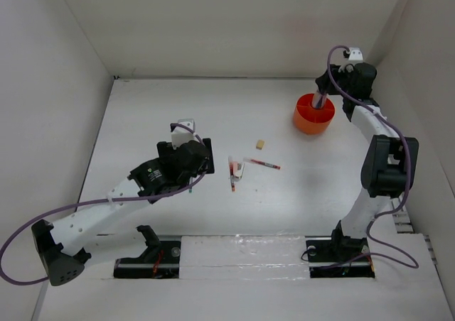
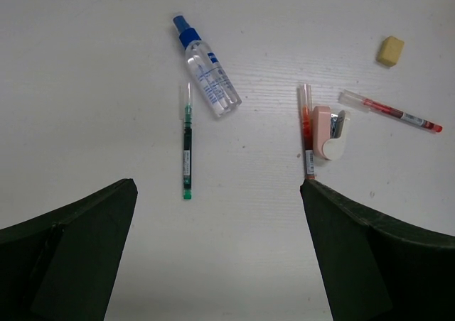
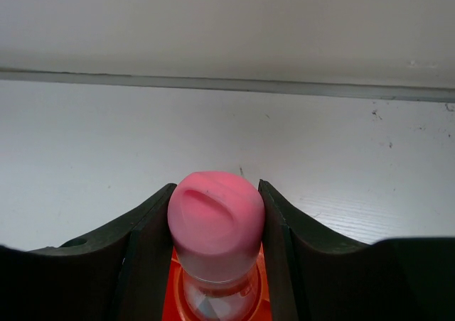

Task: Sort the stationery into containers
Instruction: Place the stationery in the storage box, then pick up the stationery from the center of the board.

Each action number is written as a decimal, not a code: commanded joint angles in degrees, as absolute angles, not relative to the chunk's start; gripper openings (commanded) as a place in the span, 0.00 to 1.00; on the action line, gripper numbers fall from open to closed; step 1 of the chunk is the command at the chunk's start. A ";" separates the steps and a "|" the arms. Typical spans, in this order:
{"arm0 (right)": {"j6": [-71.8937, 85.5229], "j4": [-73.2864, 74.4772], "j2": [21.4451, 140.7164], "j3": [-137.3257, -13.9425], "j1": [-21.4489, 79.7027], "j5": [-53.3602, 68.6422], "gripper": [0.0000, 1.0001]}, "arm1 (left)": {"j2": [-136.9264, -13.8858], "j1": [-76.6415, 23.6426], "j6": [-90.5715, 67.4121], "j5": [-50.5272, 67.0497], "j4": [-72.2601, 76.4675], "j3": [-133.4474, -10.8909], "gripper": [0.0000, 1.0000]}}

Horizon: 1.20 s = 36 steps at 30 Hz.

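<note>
one round orange tub point(image 1: 302, 119) with inner dividers stands at the far right of the bench point(image 1: 178, 108). the right arm reaches over it, and the right fingers point(image 3: 217, 189) are closed on either side of the one pink-capped tube point(image 3: 215, 214), clamping it by its rounded cap. the tube stands upright with its lower end down inside the tub; orange plastic shows right beneath it in the right wrist view. which compartment it sits in cannot be told.

the rest of the stationery lies loose on the bench, well apart from the tub. there are two red pens: one point(image 2: 307, 133) runs near-to-far in the middle of the bench, with one small pink-and-white piece point(image 2: 330, 133) lying right against its right side; the other point(image 2: 391, 111) lies slanted just right of that piece, not touching it. one beige eraser cube point(image 2: 390, 51) sits alone, farther back than both pens and right of the first. to the left lie one green pen point(image 2: 187, 147), pointing near-to-far, and one clear blue-capped spray bottle point(image 2: 208, 72), slanted just beyond the pen's far tip.

the left fingers point(image 2: 217, 193) are spread wide with nothing between them, above the bench on the near side of the green pen and the first red pen.
</note>
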<state>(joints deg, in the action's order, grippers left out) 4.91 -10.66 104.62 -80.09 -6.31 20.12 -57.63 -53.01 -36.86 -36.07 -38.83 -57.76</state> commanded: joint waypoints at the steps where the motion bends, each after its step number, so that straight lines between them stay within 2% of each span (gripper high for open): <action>1: 4.75 -14.77 104.85 -81.65 -7.21 22.15 0.00 | -56.87 -53.00 -36.21 -36.65 -38.23 -57.66 1.00; 7: 3.70 -15.29 104.33 -79.80 -7.21 21.62 0.00 | -56.87 -53.00 -36.21 -36.65 -38.23 -57.66 1.00; 9: 3.69 -15.29 103.71 -79.28 -7.21 22.15 0.08 | -56.34 -53.00 -36.21 -36.65 -38.23 -57.66 1.00; 10: 3.69 -15.29 103.71 -79.28 -7.21 22.84 0.23 | -56.34 -53.00 -36.21 -36.65 -38.23 -57.66 1.00; 12: 3.69 -15.29 103.10 -78.75 -7.73 23.64 0.42 | -55.73 -53.00 -36.21 -36.65 -38.23 -57.66 1.00; 13: 3.69 -15.90 102.57 -78.23 -7.73 25.12 0.57 | -55.72 -53.00 -36.21 -36.65 -38.23 -57.66 1.00; 15: 3.69 -16.52 101.26 -76.82 -7.73 25.83 0.71 | -55.20 -53.00 -36.21 -36.65 -38.23 -57.66 1.00; 16: 3.69 -17.65 100.64 -76.82 -7.73 25.84 0.73 | -55.20 -53.00 -36.21 -36.65 -38.23 -57.66 1.00; 17: 3.69 -18.19 99.94 -75.77 -7.13 26.45 0.90 | -55.20 -53.00 -36.21 -36.65 -38.23 -57.66 1.00; 18: 4.21 -18.19 98.54 -74.63 -7.12 26.46 1.00 | -55.20 -53.00 -36.21 -36.65 -38.23 -57.66 1.00; 26: 6.07 -17.24 88.17 -70.93 0.07 15.66 1.00 | -55.20 -53.00 -37.79 -38.58 -39.29 -57.66 1.00; 33: 7.02 -2.46 82.01 -71.54 14.66 -6.12 1.00 | -54.05 -53.00 -38.94 -39.29 -39.81 -57.13 1.00; 36: 10.62 2.27 81.30 -70.32 22.83 -23.15 1.00 | -53.35 -53.00 -38.94 -39.81 -39.81 -57.13 1.00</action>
